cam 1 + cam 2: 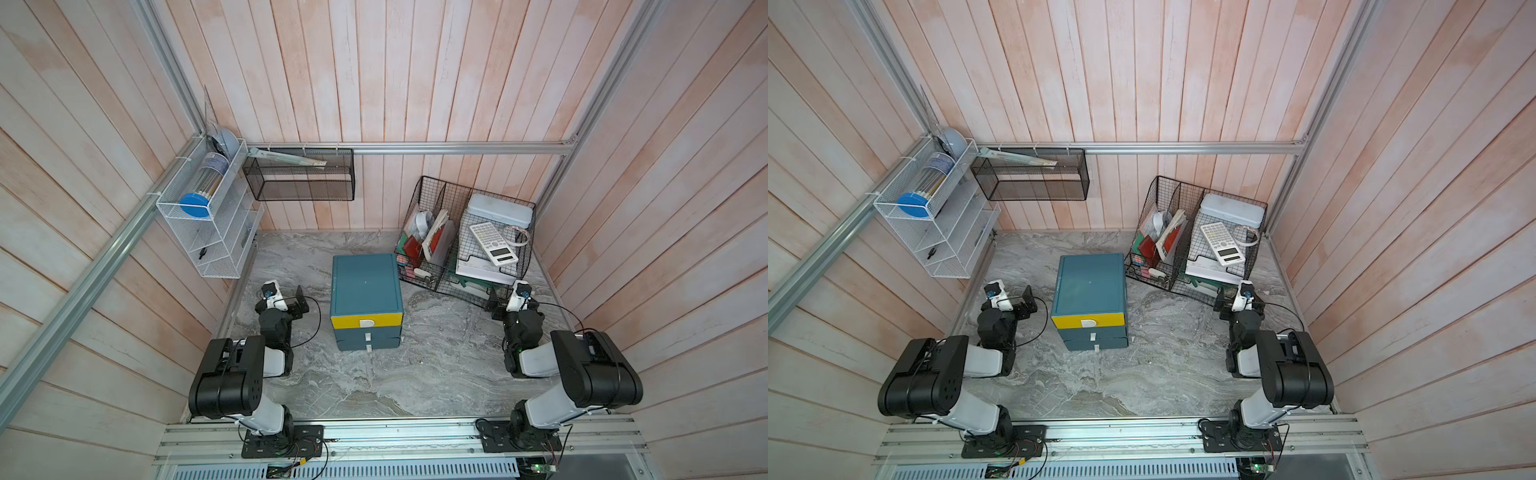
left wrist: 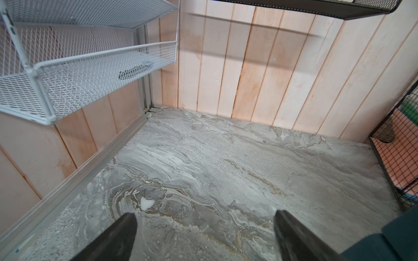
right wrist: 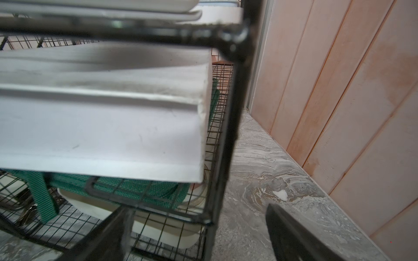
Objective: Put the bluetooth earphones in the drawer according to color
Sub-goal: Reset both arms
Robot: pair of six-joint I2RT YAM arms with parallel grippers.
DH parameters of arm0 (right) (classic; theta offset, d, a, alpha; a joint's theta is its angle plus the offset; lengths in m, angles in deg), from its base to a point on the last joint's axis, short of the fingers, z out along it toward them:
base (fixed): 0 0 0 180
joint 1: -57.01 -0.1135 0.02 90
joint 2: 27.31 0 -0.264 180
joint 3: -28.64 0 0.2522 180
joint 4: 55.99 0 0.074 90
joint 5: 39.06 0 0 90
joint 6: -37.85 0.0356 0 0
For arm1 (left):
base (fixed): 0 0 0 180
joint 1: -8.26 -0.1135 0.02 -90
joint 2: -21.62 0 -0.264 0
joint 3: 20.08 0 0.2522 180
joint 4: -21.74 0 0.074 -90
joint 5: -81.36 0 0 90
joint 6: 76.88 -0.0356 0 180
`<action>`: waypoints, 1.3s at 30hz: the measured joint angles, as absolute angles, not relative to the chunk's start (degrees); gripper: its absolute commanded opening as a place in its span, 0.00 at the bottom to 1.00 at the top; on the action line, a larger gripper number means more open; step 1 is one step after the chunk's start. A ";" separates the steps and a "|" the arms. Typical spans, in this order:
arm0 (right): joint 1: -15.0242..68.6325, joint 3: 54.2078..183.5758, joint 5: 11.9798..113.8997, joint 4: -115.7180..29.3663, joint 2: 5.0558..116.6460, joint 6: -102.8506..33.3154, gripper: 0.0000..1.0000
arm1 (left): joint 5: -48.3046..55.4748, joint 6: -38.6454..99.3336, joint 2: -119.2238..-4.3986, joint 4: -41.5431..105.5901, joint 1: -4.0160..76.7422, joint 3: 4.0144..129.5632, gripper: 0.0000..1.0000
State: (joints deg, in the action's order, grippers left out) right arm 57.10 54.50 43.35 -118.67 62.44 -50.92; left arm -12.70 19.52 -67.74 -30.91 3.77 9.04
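A small teal chest of drawers (image 1: 365, 286) (image 1: 1089, 286), seen in both top views, stands upright near the middle of the grey marbled table (image 1: 415, 374), with its front facing the near edge. The top drawer (image 1: 345, 321) has a yellow front. The middle drawer (image 1: 349, 333) and bottom drawer (image 1: 353, 344) are teal. Each has a white tab handle, and all three appear pushed in.

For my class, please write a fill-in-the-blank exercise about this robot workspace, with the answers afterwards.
1. The teal drawer chest has a top drawer front coloured ____.
2. The chest holds ____ drawers in all.
3. On top of the black wire organiser lies a white ____.
4. The left gripper and the right gripper both hold their jaws wide ____.
Missing words: yellow; three; calculator; open.
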 measured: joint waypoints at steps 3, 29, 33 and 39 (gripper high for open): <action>57.10 54.50 43.37 -118.67 62.44 -50.92 0.98 | -12.70 19.52 -67.74 -30.91 3.77 9.04 1.00; 57.10 52.62 42.89 -119.43 60.89 -50.66 0.98 | -18.38 21.07 -66.87 -36.59 3.82 5.67 1.00; 57.10 52.97 41.64 -118.76 61.63 -50.24 0.98 | -18.51 20.57 -67.00 -33.88 4.80 8.71 1.00; 57.10 53.01 40.83 -118.78 61.63 -50.22 0.98 | -18.49 20.17 -67.11 -32.35 5.02 8.75 1.00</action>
State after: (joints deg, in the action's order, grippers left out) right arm 57.10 53.01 40.83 -118.78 61.63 -50.22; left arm -18.49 20.17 -67.11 -32.35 5.02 8.75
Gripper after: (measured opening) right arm 0.978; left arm 0.998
